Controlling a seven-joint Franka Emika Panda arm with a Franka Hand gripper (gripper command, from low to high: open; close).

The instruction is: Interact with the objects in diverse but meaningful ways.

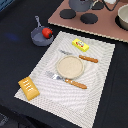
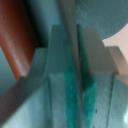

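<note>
The end effector (image 2: 75, 75) has grey blocky fingers (image 2: 60, 55) with teal pads (image 2: 70, 95).

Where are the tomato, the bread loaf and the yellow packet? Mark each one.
red tomato (image 1: 47, 32), exterior view, middle of its red body, in the grey pan.
bread loaf (image 1: 29, 88), exterior view, middle of its scored top.
yellow packet (image 1: 80, 45), exterior view, centre of its printed face.

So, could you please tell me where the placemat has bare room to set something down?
Free: the white woven placemat's stretch at the exterior view's right of the round tan plate, and its near edge below the orange-handled fork. Crowded: around the plate, between fork and orange-handled knife.
</note>
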